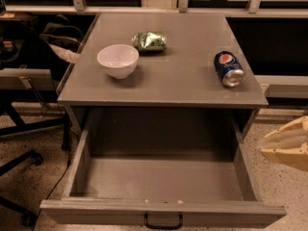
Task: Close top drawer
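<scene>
One open top drawer logged, fully out. Spotted gripper right of drawer, apart, claw closing. Needed square push on front near handle.

The drawer is standing wide open. The gripper is hovering just right of it, while a bowl and can are sitting on the tabletop.
</scene>
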Available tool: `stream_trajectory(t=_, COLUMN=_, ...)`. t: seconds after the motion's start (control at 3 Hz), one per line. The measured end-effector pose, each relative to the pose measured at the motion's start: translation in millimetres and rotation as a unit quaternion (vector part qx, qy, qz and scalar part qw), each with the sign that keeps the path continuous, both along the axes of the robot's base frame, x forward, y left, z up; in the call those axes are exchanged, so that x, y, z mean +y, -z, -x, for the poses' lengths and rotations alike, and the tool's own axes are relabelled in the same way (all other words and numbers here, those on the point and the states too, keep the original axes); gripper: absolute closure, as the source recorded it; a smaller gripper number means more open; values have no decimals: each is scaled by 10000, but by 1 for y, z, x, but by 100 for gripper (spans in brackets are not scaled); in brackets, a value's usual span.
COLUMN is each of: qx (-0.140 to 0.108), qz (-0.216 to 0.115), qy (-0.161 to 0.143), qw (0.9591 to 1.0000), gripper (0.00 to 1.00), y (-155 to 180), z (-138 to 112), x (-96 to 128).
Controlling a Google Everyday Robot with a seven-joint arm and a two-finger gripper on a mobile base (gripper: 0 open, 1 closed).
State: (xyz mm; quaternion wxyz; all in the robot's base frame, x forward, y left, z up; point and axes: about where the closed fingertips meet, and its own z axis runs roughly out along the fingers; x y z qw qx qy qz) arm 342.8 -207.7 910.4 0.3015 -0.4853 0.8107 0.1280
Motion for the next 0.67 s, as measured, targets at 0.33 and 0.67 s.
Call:
stream_trajectory(t=0.33, qx=-47, qz=1, qy=-107, qw=9999, gripper=100, y=2, z=9, x=6)
stream_trajectory(t=0.67, qx=67, qz=-113, qy=-11, qw=9999, gripper=100, y=18, z=24, x=3)
